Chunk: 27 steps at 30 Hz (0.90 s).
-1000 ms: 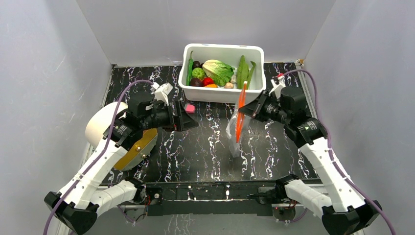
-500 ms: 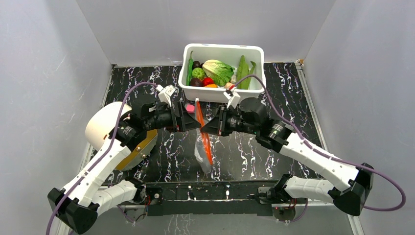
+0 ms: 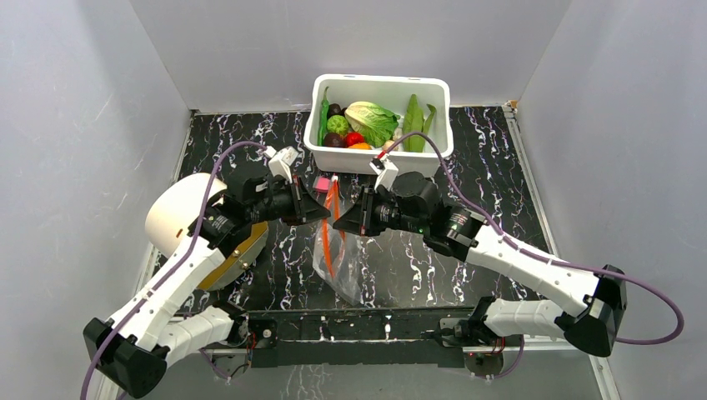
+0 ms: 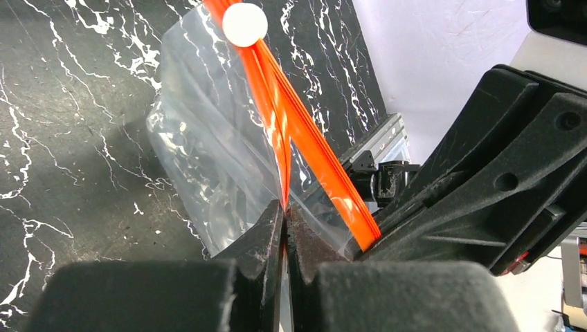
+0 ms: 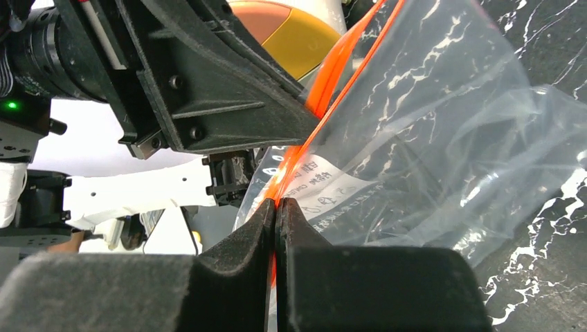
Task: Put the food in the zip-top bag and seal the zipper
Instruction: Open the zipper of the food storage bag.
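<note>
Zip-top bag (image 3: 338,260) hangs over the worktop (image 3: 500,183), left fingers (image 4: 266,234) and right fingers (image 5: 302,227) each pinched tight on its orange zipper (image 4: 273,104), likely to spread the mouth for food (image 3: 371,121).

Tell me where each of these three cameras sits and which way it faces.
Top external: above and behind the bases, looking down on table, white tub, both arms.
Left wrist: on the left arm, looking past its shut jaws at the zip-top bag; right jaws opposite.
Right wrist: on the right arm, facing back toward the left jaws.
Shared: both wrist views show the zipper pinched.
</note>
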### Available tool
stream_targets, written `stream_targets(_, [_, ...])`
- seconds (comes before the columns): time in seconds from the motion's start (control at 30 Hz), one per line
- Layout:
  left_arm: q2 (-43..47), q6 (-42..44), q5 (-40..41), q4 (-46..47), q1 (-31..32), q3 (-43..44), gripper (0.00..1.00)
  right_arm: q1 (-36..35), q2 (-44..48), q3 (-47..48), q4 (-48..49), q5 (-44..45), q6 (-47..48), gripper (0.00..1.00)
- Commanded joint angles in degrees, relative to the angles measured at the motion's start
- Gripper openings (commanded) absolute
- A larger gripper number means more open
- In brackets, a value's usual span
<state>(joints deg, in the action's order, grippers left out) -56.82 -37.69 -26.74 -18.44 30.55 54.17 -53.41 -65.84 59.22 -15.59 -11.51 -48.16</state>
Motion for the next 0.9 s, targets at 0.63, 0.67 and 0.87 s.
stream_targets(0.63, [3.49,4.91,2.38,-4.16,-0.06,2.46,0.0,-0.2,13.6,-0.06,-11.81,25.62,2.31,0.0])
stream_targets(0.67, [3.09,4.44,1.48,-3.43,-0.07,2.25,0.03,-0.16,13.78,-0.78,-10.11,24.06,2.15,0.0])
stream_targets(0.87, [0.28,4.74,-0.11,0.43,-0.1,1.39,0.7,-0.2,11.44,-2.7,-2.71,19.61,-1.39,0.0])
